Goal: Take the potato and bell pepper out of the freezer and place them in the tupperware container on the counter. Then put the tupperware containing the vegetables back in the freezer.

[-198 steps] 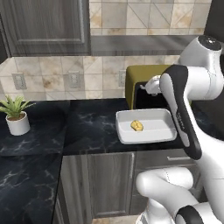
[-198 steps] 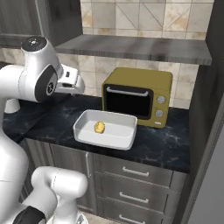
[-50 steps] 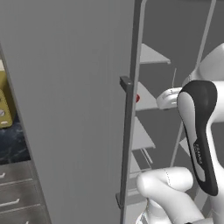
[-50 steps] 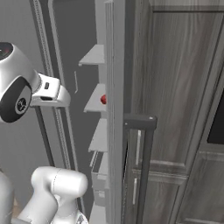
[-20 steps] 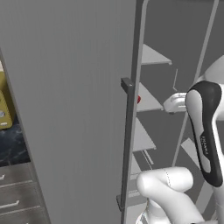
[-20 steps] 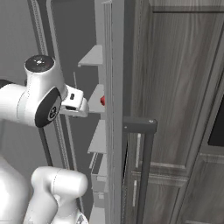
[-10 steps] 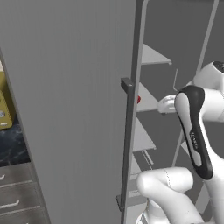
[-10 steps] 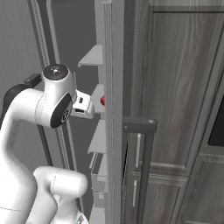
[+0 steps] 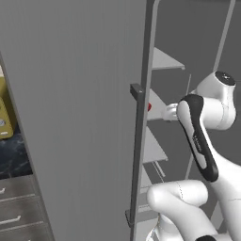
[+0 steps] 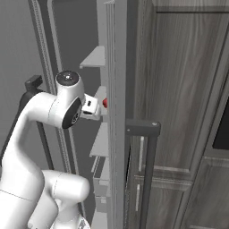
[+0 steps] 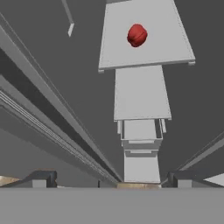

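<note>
While claw (image 11: 108,178) gapes wide, bell pepper (image 11: 137,35) alone on freezer shelf (image 11: 146,50)

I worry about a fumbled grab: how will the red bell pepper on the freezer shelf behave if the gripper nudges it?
The bell pepper looks small and rounded, so it would probably roll. It sits loose on a flat, smooth shelf with no visible lip, so it might slide or drop off. It is likely light enough to lift easily.

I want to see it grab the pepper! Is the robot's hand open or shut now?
Gripper: open, holding nothing; the bell pepper sits on the freezer shelf ahead.
</note>
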